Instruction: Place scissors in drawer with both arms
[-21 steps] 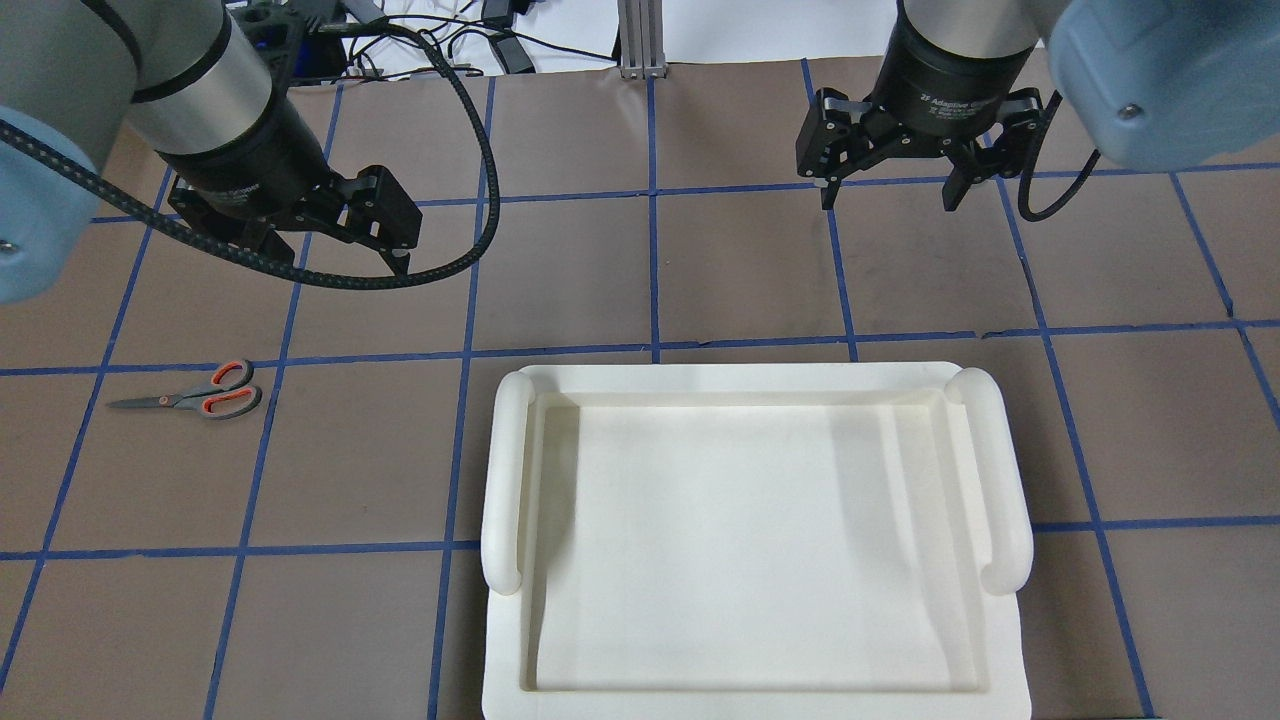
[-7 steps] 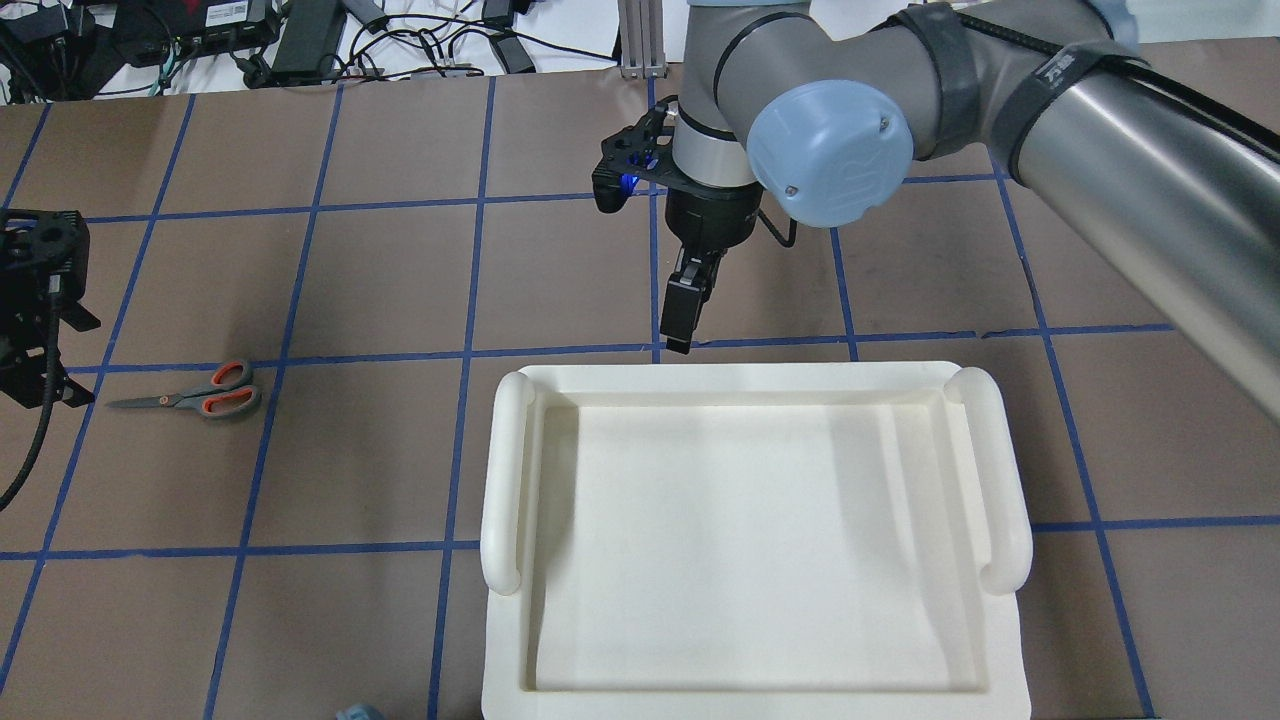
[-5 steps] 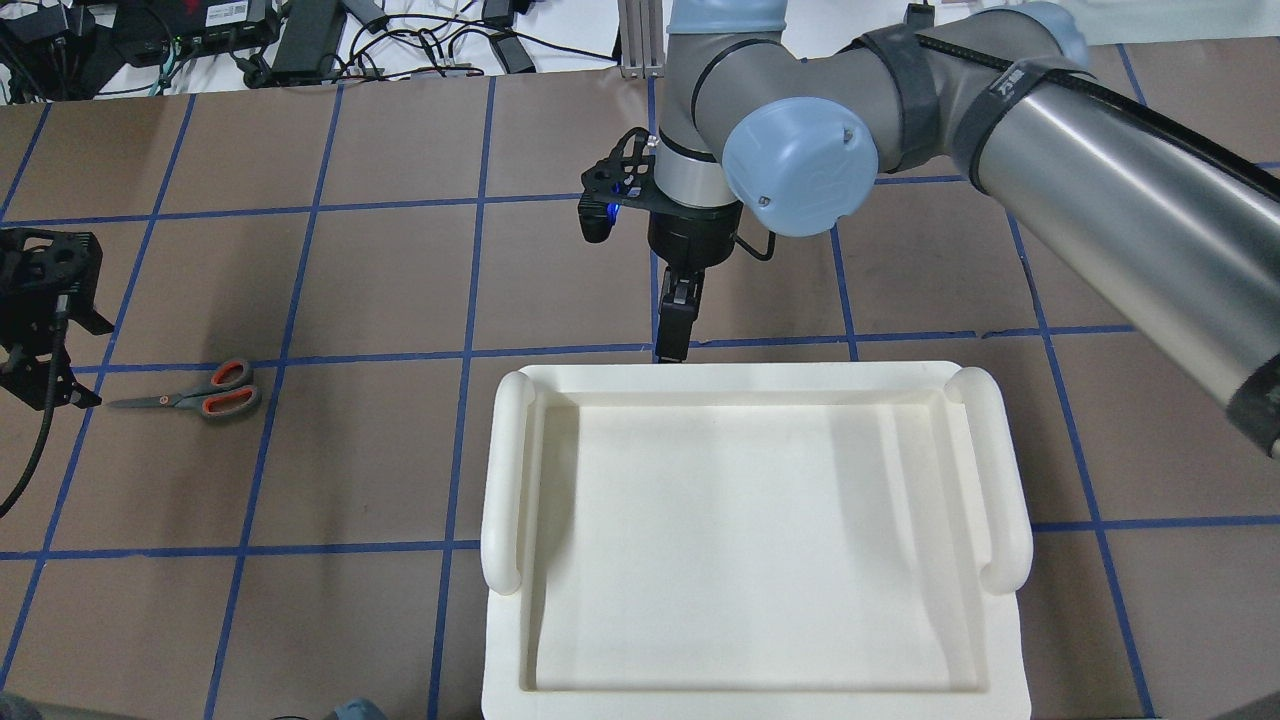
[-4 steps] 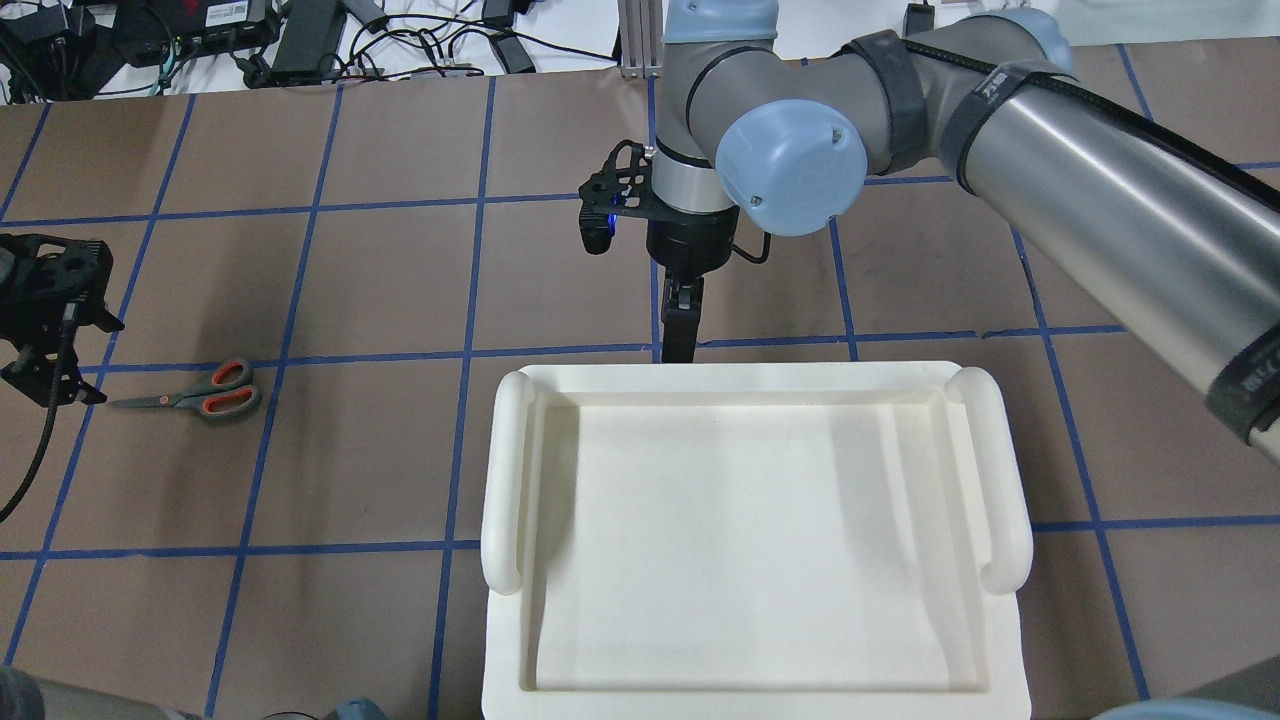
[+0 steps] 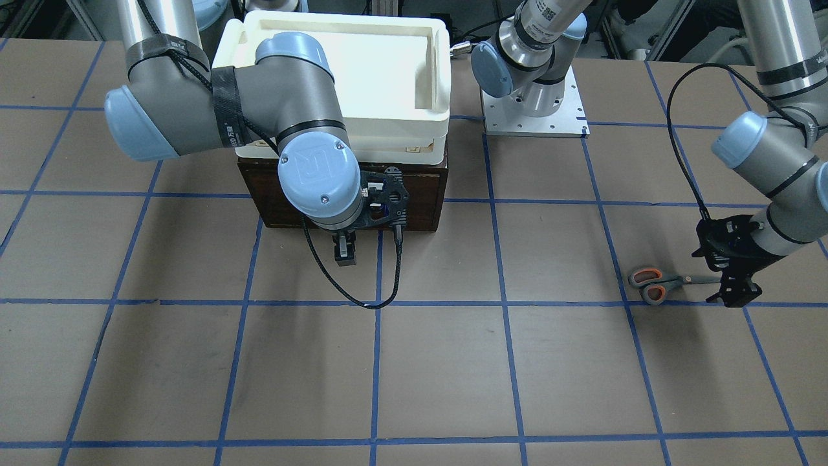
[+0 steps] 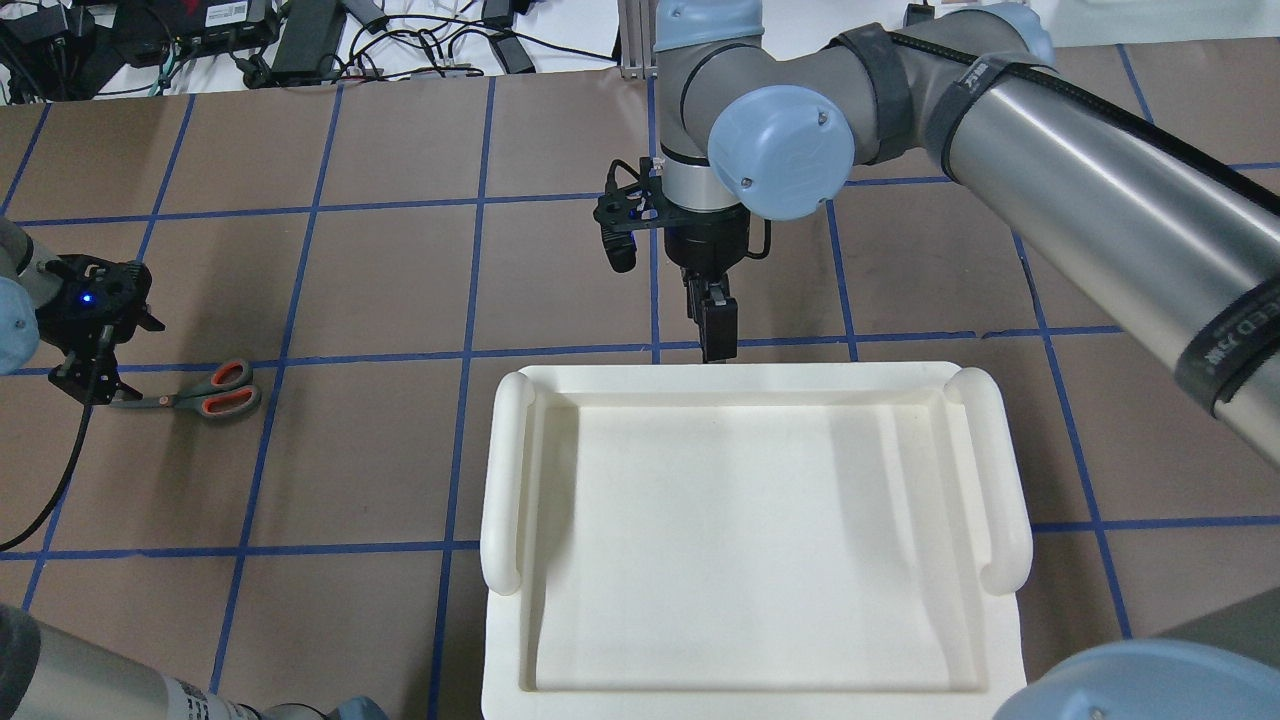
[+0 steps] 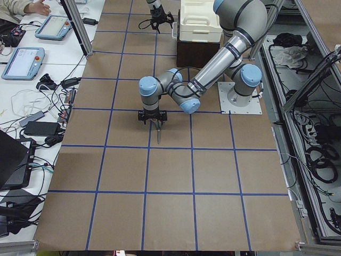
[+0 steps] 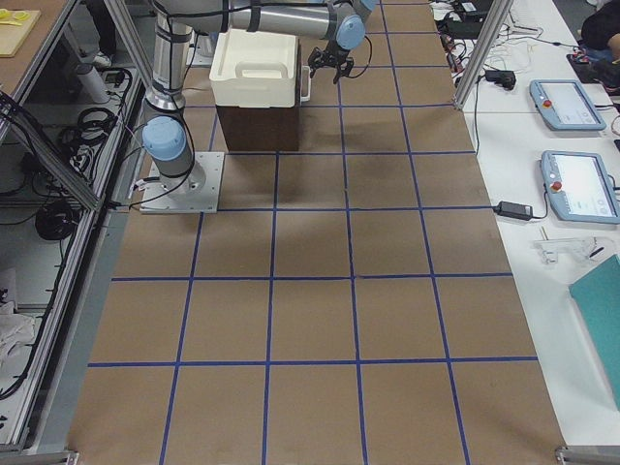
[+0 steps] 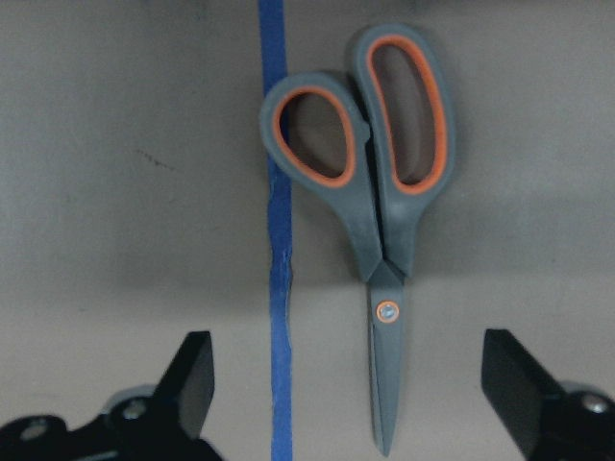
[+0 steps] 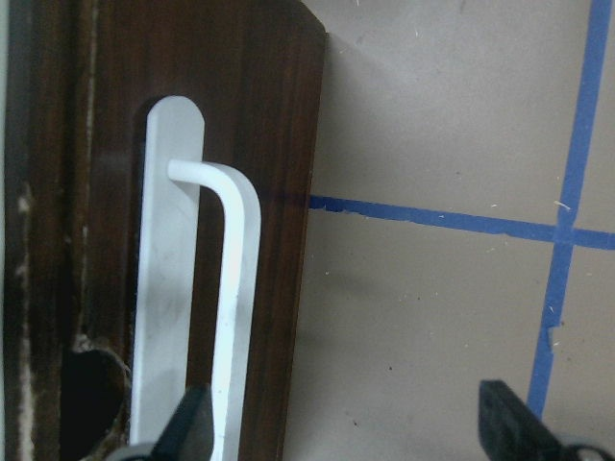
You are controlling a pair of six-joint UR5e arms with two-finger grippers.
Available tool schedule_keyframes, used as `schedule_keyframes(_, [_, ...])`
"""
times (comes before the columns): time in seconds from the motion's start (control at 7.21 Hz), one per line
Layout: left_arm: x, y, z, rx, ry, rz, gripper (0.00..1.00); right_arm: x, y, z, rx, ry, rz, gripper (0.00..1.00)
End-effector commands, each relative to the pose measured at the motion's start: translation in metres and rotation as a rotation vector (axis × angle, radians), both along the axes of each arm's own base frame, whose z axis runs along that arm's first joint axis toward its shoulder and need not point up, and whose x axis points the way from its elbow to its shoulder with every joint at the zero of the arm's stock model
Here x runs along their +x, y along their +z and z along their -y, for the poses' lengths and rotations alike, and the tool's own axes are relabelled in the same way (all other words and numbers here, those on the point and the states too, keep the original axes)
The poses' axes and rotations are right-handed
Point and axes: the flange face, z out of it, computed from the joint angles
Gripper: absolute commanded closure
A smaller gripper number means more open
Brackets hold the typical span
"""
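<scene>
**Scissors flat on the surface, both claws open**

- Surface (image 5: 453, 362): brown sheet with a blue tape grid.
- White bin (image 6: 760, 375): sits on top of the dark wooden drawer unit and hides it from the overhead view.
- Drawer (image 5: 424, 194): dark brown front faces away from the robot base. Looks closed, front flush with the unit.
- Right arm (image 6: 1080, 190): reaches across over the bin, wrist pointing down in front of the drawer face.
- Left arm (image 5: 770, 155): out at the robot's left side, wrist low over the surface.
- Right claw (image 5: 345, 252): open, fingers wide apart in the wrist view. It hangs at the drawer front, with the handle just inside one finger. Can't tell whether there is contact.
- Left claw (image 9: 351, 394): open, fingers spread either side of the blades, not gripping. The tips don't touch the surface.
- Scissors (image 9: 384, 240): closed and lying flat on the surface, well apart from the drawer. Grey handles with orange-lined loops, one loop overlapping a tape line. Blade tip points toward the left claw, loops point away.
- Handle (image 10: 235, 269): white bar on a white backplate on the drawer front.
</scene>
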Motion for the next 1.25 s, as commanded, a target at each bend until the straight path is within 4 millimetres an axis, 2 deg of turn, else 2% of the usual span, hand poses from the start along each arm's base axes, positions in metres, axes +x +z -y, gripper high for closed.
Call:
schedule_keyframes(0.0, [-0.011,-0.019,-0.011,0.015,0.018,-0.037,0.02,-0.003,-0.008,-0.003,0.052,0.003,-0.012,0.05])
schedule_keyframes(0.55, [-0.017,-0.041,-0.025,-0.031,0.009,0.011,0.02,-0.005,-0.022,-0.010,0.084,0.006,-0.026,0.08])
schedule_keyframes(0.69, [-0.004,-0.044,-0.030,-0.031,0.008,0.002,0.02,-0.005,-0.023,-0.009,0.080,0.003,-0.022,0.12])
schedule_keyframes(0.97, [-0.001,-0.050,-0.032,-0.023,-0.003,-0.009,0.02,-0.004,-0.026,-0.009,0.081,0.000,-0.019,0.26])
schedule_keyframes(1.11, [-0.003,-0.051,-0.031,-0.022,-0.009,-0.008,0.09,-0.004,-0.030,-0.008,0.086,0.002,-0.025,0.26])
